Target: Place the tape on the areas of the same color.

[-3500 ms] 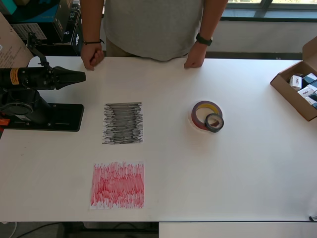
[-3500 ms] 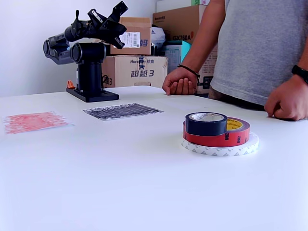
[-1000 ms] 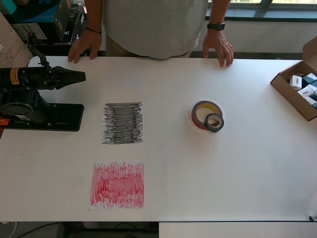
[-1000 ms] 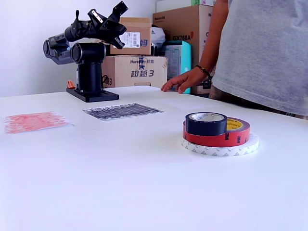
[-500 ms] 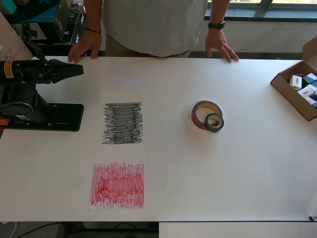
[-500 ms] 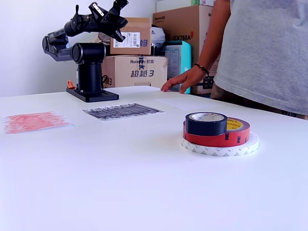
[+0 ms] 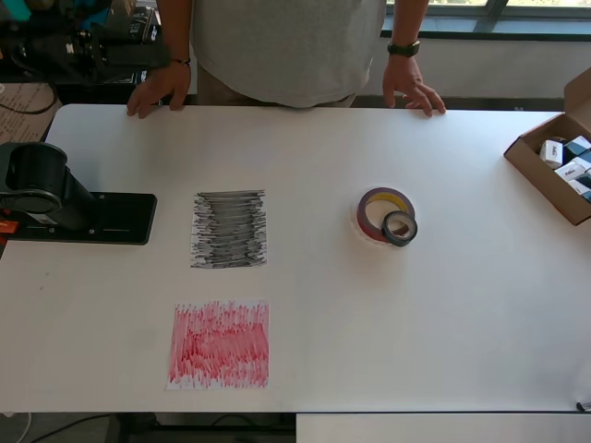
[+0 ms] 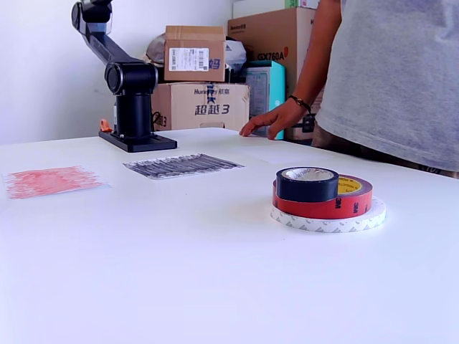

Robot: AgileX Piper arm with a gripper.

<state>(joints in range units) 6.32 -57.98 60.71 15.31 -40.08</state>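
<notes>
Right of the black scribbled patch (image 7: pixel 229 229) in the overhead view, all three rolls stacked: small black tape roll (image 8: pixel 307 183) on top, dark-red roll (image 8: pixel 337 203) under it, white roll (image 8: pixel 328 220) at the bottom touching the white table (image 7: pixel 443 332); red scribbled patch (image 7: pixel 220 344) just below the black patch, well apart from the stack; arm base (image 7: pixel 55 198) left of the black patch, arm raised; gripper in sight at the top left, empty, but can't tell open or closed; person's hands (image 7: pixel 159 88) resting on the far table edge; cardboard box (image 7: pixel 554 161) way off right.
</notes>
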